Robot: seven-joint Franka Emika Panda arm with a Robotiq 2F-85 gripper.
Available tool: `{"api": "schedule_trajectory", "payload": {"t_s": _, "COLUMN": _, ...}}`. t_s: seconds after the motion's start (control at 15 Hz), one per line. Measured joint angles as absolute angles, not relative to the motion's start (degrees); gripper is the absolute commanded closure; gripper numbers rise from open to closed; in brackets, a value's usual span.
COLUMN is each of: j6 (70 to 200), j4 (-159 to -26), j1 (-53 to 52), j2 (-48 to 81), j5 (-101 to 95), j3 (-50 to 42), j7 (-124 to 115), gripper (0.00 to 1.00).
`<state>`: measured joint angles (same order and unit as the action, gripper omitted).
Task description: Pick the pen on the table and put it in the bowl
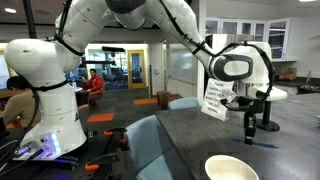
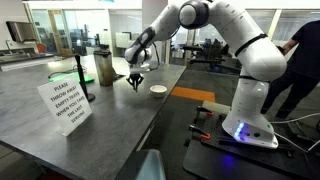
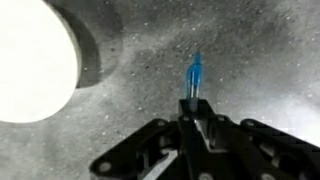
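My gripper (image 3: 190,108) is shut on the thin blue pen (image 3: 195,74), whose tip sticks out past the closed fingertips. In both exterior views the gripper (image 1: 250,132) (image 2: 136,84) hangs fingers-down a little above the dark grey table (image 1: 190,135) (image 2: 120,125). The cream-white bowl (image 3: 30,60) lies to the left of the gripper in the wrist view, apart from it. It also shows near the table's edge in both exterior views (image 1: 232,168) (image 2: 158,89). The pen is too small to make out in the second exterior view.
A white paper sign (image 1: 214,98) (image 2: 68,102) stands on the table. A black post on a round base (image 2: 84,78) and a tall cylinder (image 2: 103,68) stand behind it. People sit beyond the table (image 1: 92,85).
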<state>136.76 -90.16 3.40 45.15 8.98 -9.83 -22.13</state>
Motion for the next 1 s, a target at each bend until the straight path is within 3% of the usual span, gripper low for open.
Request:
{"api": "schedule_trajectory", "payload": {"t_s": 0.53, "j6": 137.12, "j4": -101.65, "j1": 7.91, "j2": 33.18, "j5": 8.85, "j3": -13.26, "j7": -21.83, "gripper": 0.96}}
{"api": "schedule_trajectory", "payload": {"t_s": 1.0, "j6": 145.74, "j4": -114.06, "j1": 8.07, "j2": 27.35, "j5": 7.97, "j3": -15.3, "j7": -21.83, "gripper": 0.96}}
